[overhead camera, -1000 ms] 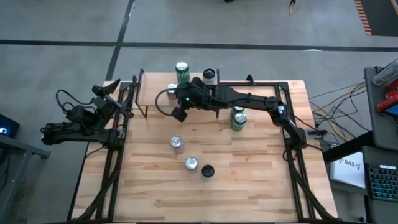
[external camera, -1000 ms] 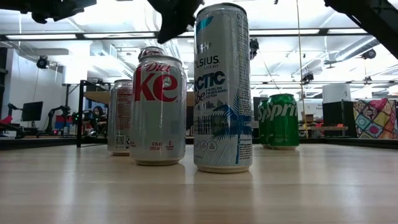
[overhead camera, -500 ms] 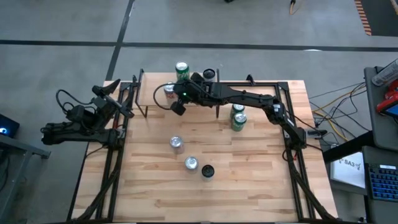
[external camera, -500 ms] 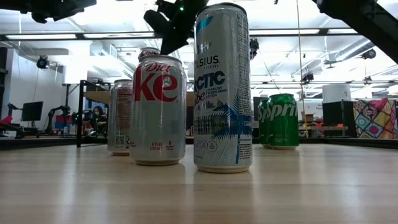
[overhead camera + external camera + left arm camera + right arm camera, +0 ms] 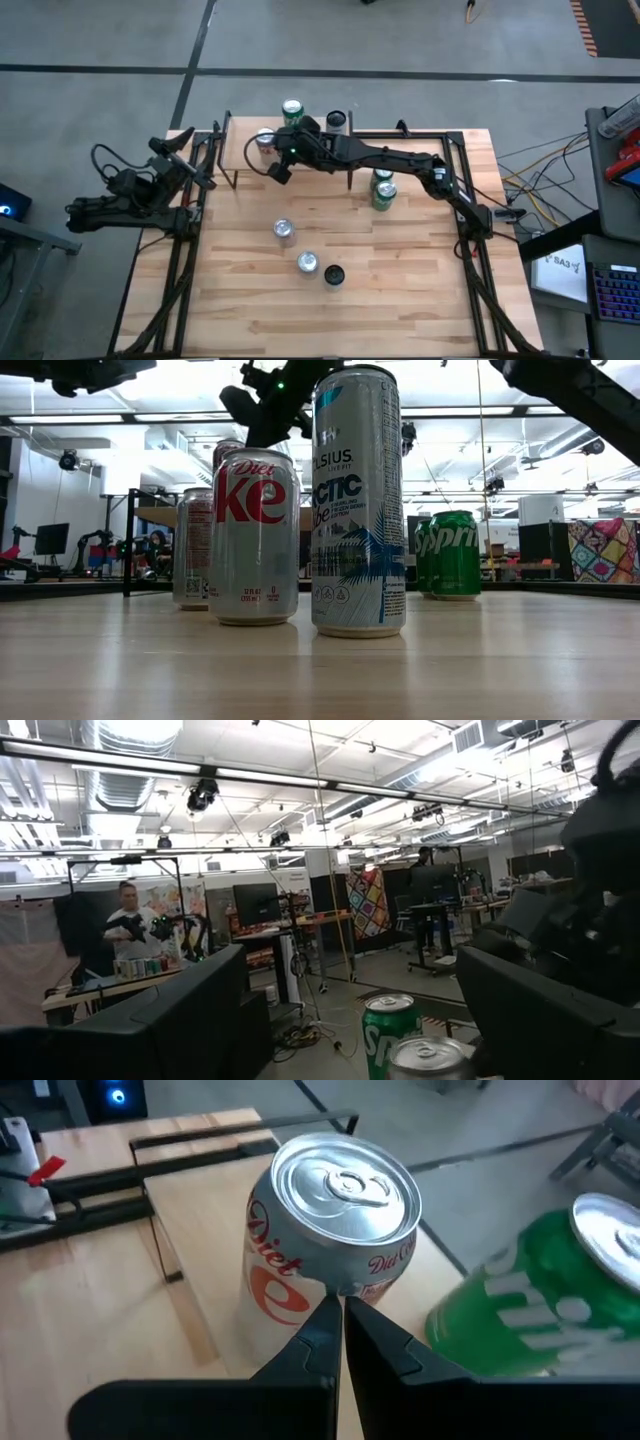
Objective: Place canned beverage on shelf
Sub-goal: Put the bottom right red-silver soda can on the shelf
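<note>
At the table's [image 5: 400,290] 9 o'clock edge the left gripper [image 5: 178,158] is parked, its fingers spread and empty. At 11 o'clock the shelf [image 5: 240,150] is found, and on it the cola can [image 5: 330,1230] is stood upright, with a green can [image 5: 292,110] just beside it toward 1 o'clock. The right gripper [image 5: 340,1325] is clenched on nothing, its tips pressed together and set against the cola can's side wall. The placing is judged nearly done, with only a nudge in hand. The tab is seen unopened, so a full, moderately heavy can is expected. Its thin, smooth wall would be dented by a hard squeeze and could slip. It is best taken across the mid-body from the side. Further cans [image 5: 383,192] are left on the table toward 3 o'clock.
</note>
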`<state>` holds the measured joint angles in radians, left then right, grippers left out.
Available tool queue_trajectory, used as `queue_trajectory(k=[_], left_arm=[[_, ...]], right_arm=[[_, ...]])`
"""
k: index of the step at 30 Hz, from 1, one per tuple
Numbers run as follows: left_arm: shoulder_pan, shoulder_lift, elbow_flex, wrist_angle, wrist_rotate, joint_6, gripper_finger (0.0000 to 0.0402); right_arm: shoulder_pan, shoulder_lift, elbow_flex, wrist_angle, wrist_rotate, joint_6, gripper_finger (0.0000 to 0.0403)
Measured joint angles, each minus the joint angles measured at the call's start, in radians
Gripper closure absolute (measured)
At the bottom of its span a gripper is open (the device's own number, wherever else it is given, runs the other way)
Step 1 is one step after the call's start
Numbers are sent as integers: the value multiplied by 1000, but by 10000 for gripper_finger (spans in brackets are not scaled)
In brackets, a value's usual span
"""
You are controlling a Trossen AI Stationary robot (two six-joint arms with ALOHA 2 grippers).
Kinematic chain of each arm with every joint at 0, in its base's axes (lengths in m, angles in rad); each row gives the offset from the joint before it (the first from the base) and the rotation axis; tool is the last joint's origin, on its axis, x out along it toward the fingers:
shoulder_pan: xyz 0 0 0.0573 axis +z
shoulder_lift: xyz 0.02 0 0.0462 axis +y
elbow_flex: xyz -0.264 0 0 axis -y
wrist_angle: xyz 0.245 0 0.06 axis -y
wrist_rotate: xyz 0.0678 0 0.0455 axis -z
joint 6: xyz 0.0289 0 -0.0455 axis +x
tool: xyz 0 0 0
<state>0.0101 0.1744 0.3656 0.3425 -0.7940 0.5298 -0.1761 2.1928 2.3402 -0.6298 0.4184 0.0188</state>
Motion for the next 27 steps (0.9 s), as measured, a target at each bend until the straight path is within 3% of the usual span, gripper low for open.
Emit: queue_trajectory(k=[16, 22, 27], left_arm=[[0, 68, 0, -2, 74, 7, 60], [0, 138, 2, 7, 106, 7, 97], [0, 223, 24, -16, 140, -22, 156]], right_arm=[[-12, 20, -9, 96, -7, -58, 394], [9, -9, 5, 82, -6, -84, 394], [35, -54, 10, 53, -6, -133, 394]])
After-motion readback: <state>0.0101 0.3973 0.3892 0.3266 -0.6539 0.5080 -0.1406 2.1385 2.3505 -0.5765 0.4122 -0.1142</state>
